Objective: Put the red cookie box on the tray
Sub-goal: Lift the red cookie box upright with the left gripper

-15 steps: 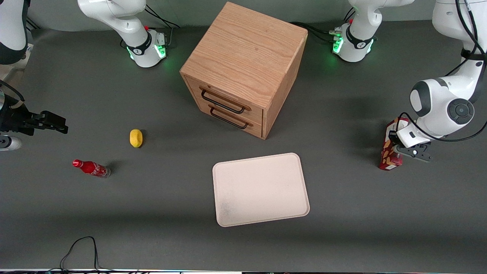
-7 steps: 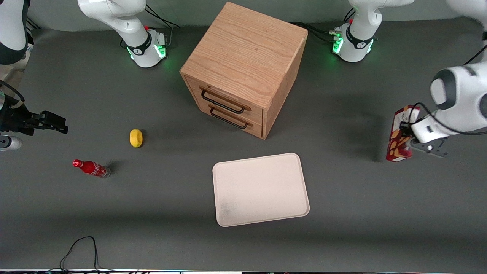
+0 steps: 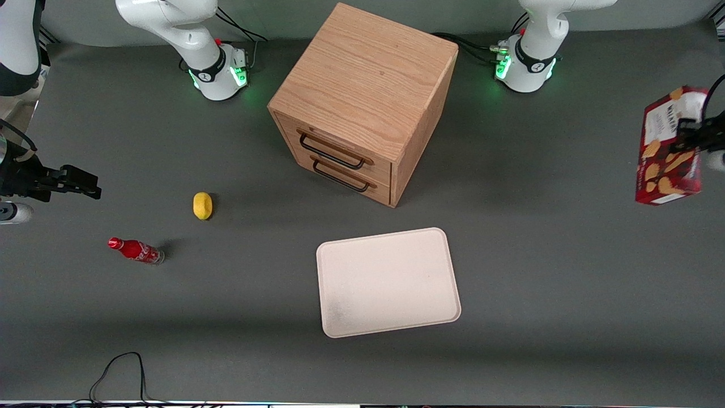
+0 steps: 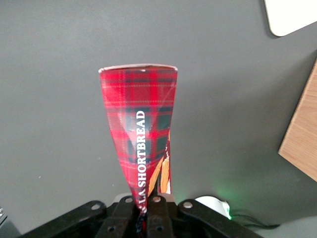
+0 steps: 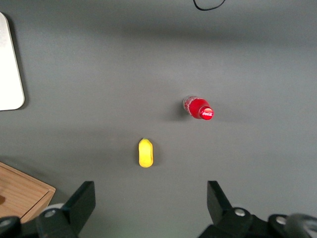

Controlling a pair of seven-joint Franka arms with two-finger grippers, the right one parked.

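The red cookie box point(image 3: 668, 150) hangs high in the air at the working arm's end of the table, its biscuit pictures and white label facing the front camera. My gripper point(image 3: 695, 136) is shut on it, pinching the carton's end flat. In the left wrist view the box point(image 4: 141, 134) shows a red tartan side with white lettering, squeezed between the fingers point(image 4: 157, 215) of my gripper point(image 4: 145, 214). The tray point(image 3: 388, 281) lies flat on the table, nearer the front camera than the wooden drawer cabinet; a corner of the tray point(image 4: 290, 15) shows in the wrist view.
A wooden two-drawer cabinet point(image 3: 362, 102) stands mid-table with its handles facing the front camera. A yellow lemon-like object point(image 3: 202, 205) and a small red soda bottle point(image 3: 136, 250) lie toward the parked arm's end. A black cable point(image 3: 116, 368) loops at the table's front edge.
My gripper has lifted the red cookie box off the table, rising almost straight up, well above it. The tray and other objects have not moved.
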